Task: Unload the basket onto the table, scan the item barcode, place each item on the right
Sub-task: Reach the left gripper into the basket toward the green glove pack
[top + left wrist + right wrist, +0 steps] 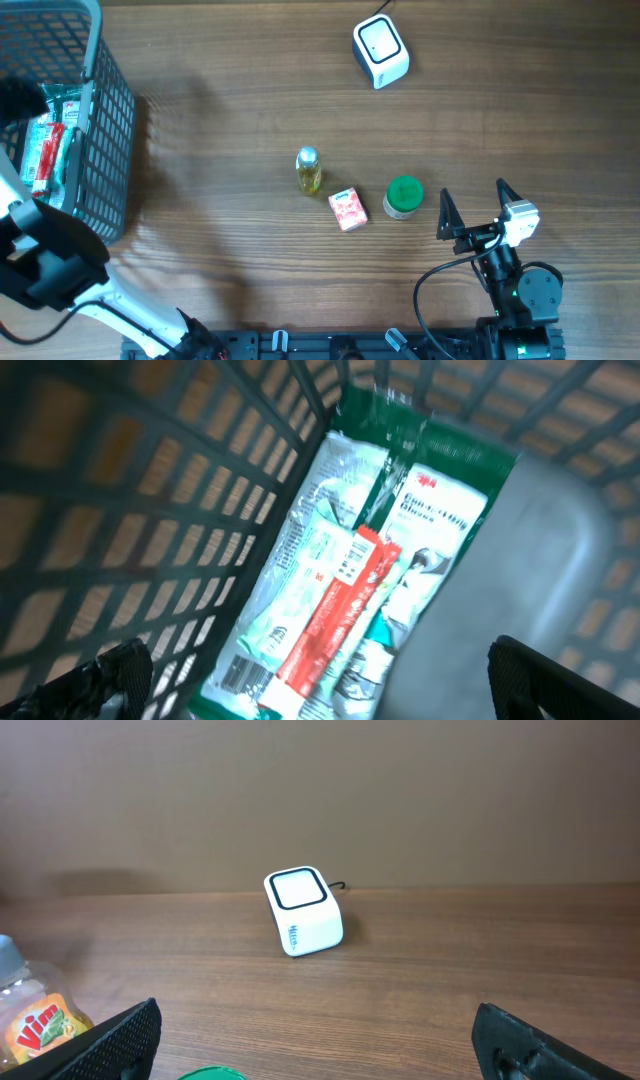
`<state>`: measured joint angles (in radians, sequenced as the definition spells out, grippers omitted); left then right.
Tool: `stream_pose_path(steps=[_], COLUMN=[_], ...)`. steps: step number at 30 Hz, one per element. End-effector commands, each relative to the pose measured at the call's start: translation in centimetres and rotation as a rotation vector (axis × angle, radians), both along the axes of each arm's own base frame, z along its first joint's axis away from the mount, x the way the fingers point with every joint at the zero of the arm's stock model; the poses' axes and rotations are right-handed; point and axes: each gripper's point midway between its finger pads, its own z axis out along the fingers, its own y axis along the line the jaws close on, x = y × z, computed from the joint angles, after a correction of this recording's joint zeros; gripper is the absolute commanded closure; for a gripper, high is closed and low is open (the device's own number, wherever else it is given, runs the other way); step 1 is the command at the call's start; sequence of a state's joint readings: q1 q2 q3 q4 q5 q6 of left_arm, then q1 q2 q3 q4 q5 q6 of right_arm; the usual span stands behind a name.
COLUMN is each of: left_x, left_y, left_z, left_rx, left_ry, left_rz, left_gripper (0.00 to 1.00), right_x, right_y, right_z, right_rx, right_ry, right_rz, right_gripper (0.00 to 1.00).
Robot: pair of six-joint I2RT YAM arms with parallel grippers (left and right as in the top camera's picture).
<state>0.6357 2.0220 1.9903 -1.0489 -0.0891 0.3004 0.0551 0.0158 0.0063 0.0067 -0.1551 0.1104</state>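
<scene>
The basket [110, 120] runs off the overhead view's left edge. Print on the packets [340, 590] is blurred in the left wrist view. The right wrist view's edges crop the bottle [25, 1020] and green lid [212, 1073].

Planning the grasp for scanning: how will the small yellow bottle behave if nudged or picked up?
The small yellow bottle stands upright and narrow, so a side nudge would probably tip it. Its body looks round, so once down it may roll. It appears full of liquid, so it is likely heavy for its size.
</scene>
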Motion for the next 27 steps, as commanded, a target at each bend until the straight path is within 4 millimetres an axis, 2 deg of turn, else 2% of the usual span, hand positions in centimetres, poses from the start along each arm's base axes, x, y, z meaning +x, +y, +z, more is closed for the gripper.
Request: stream_pose_path(steps=[1,3,7,15,21,27], left_x=[0.0,-0.2,-0.1,-0.3,-1.1,-1.3], left_y=[0.4,0.8,0.1,-0.7,-1.4,-1.5], left_z=[-3.4,-5.1,-8.2,-12.1,-13.8,-14.3], left_rx=[-0.047,-0.066,-0.134,-0.208,-0.230,-0.232], left_ry=[0.062,0.095,0.139,0.200,0.245,0.258], left_rz=[-0.131,-0.155,-0.242,-0.304,-0.360,-0.384], left_gripper=[0.00,0.00,0.00,0.00,0.00,0.00], right_x=[0.0,0.0,0.0,0.0,0.0,0.0], right_y=[-0.2,-0.2,-0.2,-0.2,-0.2,-0.2], right_z=[0.1,0.1,0.1,0.1,0.1,0.1], right_rx=[-0.005,-0.005,-0.005,-0.005,-0.005,-0.005], right_ry=[-0.005,-0.005,-0.005,-0.005,-0.005,-0.005], right_rz=[-0.011,-0.011,-0.011,-0.011,-0.011,-0.011], right_gripper=[0.00,0.00,0.00,0.00,0.00,0.00])
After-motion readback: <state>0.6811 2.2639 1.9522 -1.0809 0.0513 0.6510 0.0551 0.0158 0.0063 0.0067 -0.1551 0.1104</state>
